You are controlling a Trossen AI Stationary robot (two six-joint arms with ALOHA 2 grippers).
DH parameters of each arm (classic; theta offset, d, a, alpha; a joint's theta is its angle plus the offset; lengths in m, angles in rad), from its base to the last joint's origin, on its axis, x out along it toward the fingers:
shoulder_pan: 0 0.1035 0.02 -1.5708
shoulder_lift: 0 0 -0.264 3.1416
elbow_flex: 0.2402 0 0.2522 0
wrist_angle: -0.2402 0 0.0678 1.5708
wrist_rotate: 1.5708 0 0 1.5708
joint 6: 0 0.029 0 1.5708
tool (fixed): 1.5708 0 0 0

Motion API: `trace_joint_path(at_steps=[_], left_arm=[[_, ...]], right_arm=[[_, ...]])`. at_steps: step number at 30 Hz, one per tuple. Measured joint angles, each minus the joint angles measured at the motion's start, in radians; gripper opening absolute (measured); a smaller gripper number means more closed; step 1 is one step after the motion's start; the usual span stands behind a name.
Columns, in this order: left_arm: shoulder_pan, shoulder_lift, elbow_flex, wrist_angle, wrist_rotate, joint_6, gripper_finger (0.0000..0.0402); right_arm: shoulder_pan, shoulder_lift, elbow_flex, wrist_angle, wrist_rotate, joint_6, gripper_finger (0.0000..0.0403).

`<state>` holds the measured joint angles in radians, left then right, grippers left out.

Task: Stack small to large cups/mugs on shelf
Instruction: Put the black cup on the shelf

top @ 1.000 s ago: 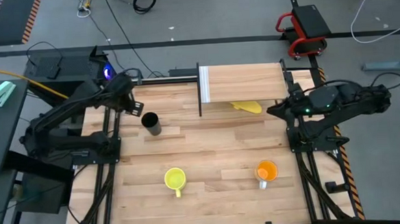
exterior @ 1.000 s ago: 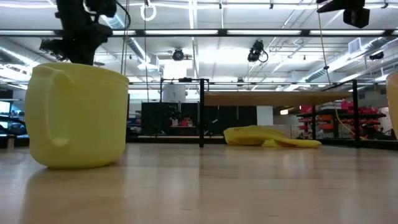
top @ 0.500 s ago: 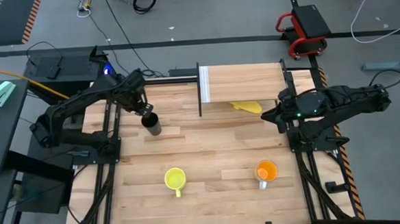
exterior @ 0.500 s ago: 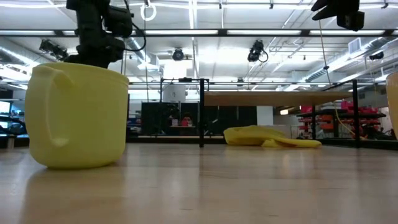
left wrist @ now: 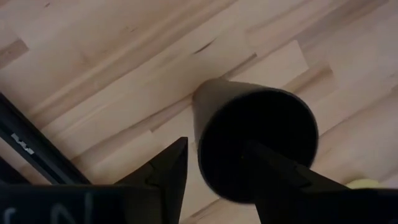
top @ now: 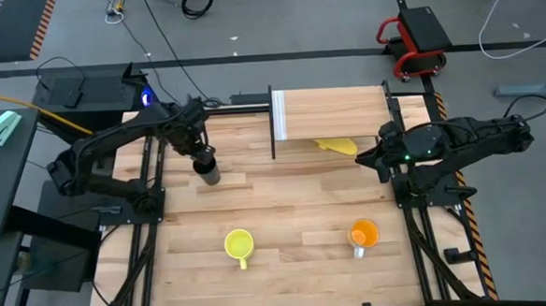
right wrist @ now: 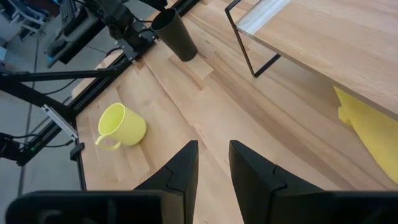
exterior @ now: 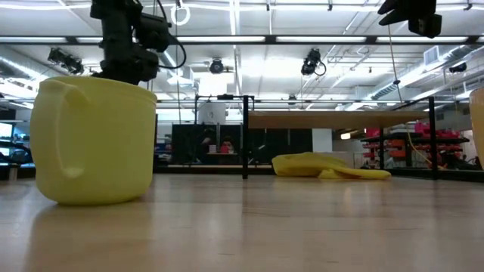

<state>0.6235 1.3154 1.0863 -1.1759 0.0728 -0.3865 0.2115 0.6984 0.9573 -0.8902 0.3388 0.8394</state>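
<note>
The tall black cup [top: 207, 168] stands upright on its base on the table's left far part. My left gripper [top: 201, 149] is open just above it. In the left wrist view, one finger [left wrist: 171, 168] is outside the cup's wall and the other [left wrist: 273, 168] is over its mouth [left wrist: 258, 140]. The yellow mug [top: 239, 246] and the orange mug [top: 363, 233] stand near the table's near edge. The shelf [top: 332, 112] stands at the far edge. My right gripper [top: 376, 157] hangs open in the air in front of the shelf's right part, touching nothing. My left gripper [left wrist: 214, 146] comes at the black cup's rim [left wrist: 205, 118] from above, with the wall between its open fingers. I cannot tell whether either finger touches it. The cup stands upright on the table.
A flat yellow floppy object [top: 338, 146] lies under the shelf's near right part. The shelf's dark posts [top: 272, 125] rise from the tabletop. Bare wood lies between the black cup, the shelf and the two mugs. In the low view the yellow mug [exterior: 91, 140] hides the black cup.
My left gripper has moved a little sideways from beside the black cup and come down over its rim, staying open. My right arm has shifted slightly toward the table's near side. The cups and mugs have not moved.
</note>
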Motion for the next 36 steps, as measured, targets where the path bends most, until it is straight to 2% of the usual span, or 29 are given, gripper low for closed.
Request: trace_joint_path(at_steps=[15,29,33,36], left_arm=[[0.0,0.079,0.0,0.057,-0.018,-0.022,0.0153],[0.0,0.079,0.0,0.066,-0.018,-0.074,0.0051],[-0.022,0.079,0.0,0.078,-0.009,-0.082,0.0018],[-0.052,0.079,0.0,0.102,-0.002,-0.101,0.0009]], right_arm=[[0.0,0.003,0.0,0.0,0.0,-0.004,0.0098],[0.0,0.003,0.0,0.0,0.0,-0.005,0.0098],[0.0,0.005,0.0,0.0,0.0,-0.004,0.0098],[0.0,0.016,0.0,0.0,0.0,-0.002,0.0098]])
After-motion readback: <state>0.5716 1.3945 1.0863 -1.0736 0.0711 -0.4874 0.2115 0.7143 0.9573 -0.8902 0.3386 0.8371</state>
